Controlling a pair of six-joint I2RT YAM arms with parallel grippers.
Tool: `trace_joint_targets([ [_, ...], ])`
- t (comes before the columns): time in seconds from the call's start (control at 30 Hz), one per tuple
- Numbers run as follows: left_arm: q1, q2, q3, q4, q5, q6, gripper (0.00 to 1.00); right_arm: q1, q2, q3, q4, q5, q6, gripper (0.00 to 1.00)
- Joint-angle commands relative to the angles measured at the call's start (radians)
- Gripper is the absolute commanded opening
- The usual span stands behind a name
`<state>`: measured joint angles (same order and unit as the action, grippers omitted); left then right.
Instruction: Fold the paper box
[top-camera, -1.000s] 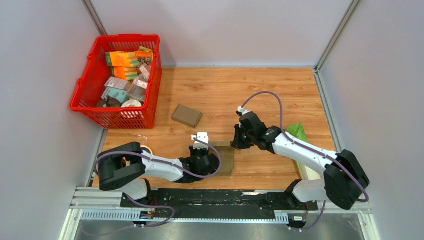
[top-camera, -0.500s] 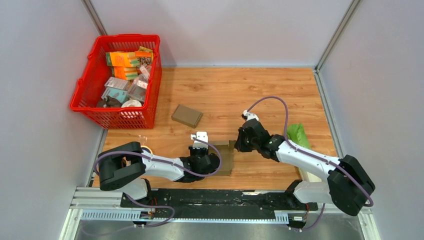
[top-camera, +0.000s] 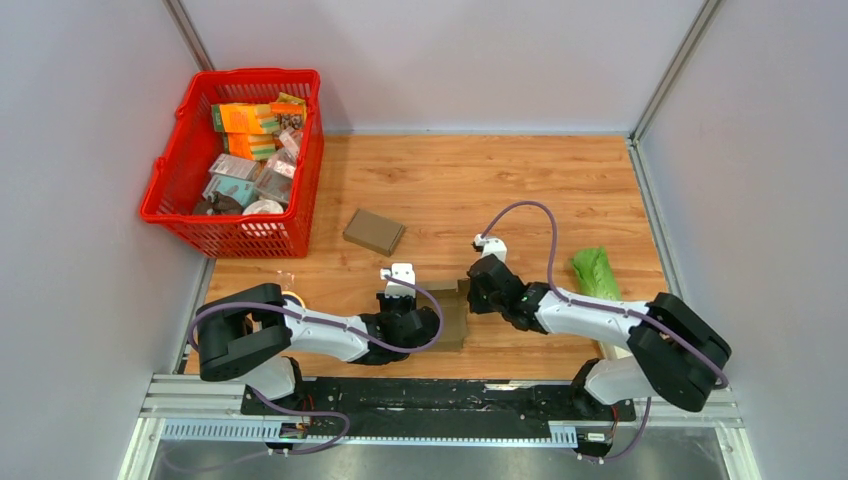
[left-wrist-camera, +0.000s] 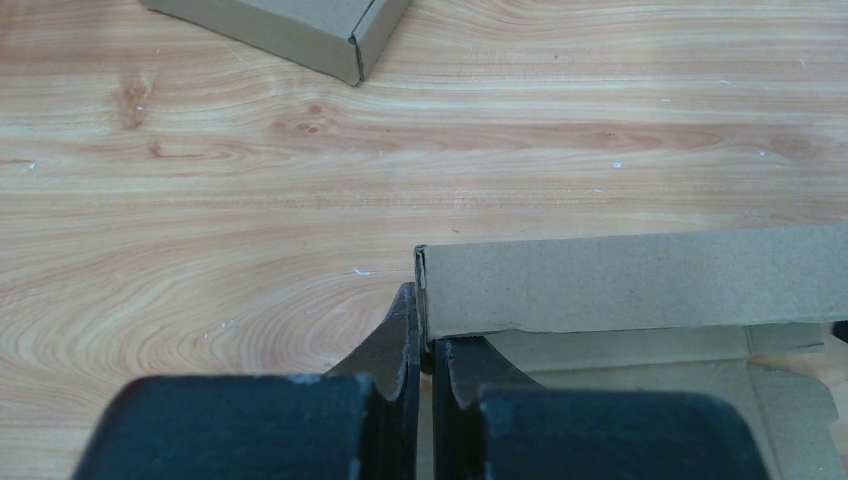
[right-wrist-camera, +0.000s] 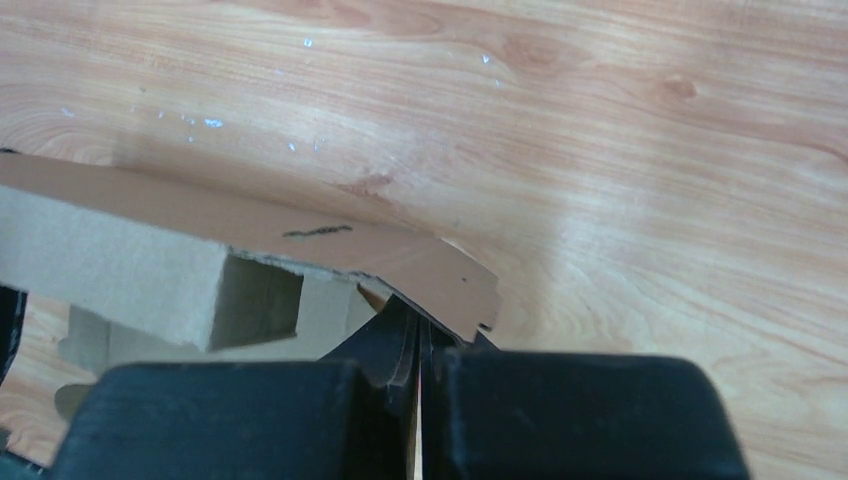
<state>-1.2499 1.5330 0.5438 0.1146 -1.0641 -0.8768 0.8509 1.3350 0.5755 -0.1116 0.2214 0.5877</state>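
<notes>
Near the front edge of the table (top-camera: 450, 180), between the two arms: the box (top-camera: 452, 320), half folded, open side up. Clamped at the corner of one upright wall by the left gripper (left-wrist-camera: 427, 345), fingers (left-wrist-camera: 395, 335) almost together with only the cardboard between. On the other side, the right gripper (right-wrist-camera: 420, 335), fully closed, tips tucked under a raised flap (right-wrist-camera: 400, 255) and touching its edge; impossible to tell whether any cardboard is caught between them. Further back on the table, well apart: a second box (top-camera: 374, 231), closed. At far left, a red basket (top-camera: 255, 73) full of packets. Beside the right arm, a green object (top-camera: 597, 272).
</notes>
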Motion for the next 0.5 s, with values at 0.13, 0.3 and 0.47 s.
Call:
trace_joint_targets([
  [0.13, -0.009, 0.024, 0.013, -0.066, 0.052, -0.01, 0.0, 0.08, 0.102, 0.066, 0.174, 0.107, -0.006, 0.0],
  [0.3, -0.014, 0.035, 0.024, -0.069, 0.052, -0.008, 0.0, 0.143, 0.124, 0.098, 0.201, 0.055, 0.078, 0.0],
  [0.47, -0.019, 0.047, 0.035, -0.072, 0.055, -0.014, 0.0, 0.152, 0.185, 0.101, 0.199, 0.044, 0.12, 0.0],
])
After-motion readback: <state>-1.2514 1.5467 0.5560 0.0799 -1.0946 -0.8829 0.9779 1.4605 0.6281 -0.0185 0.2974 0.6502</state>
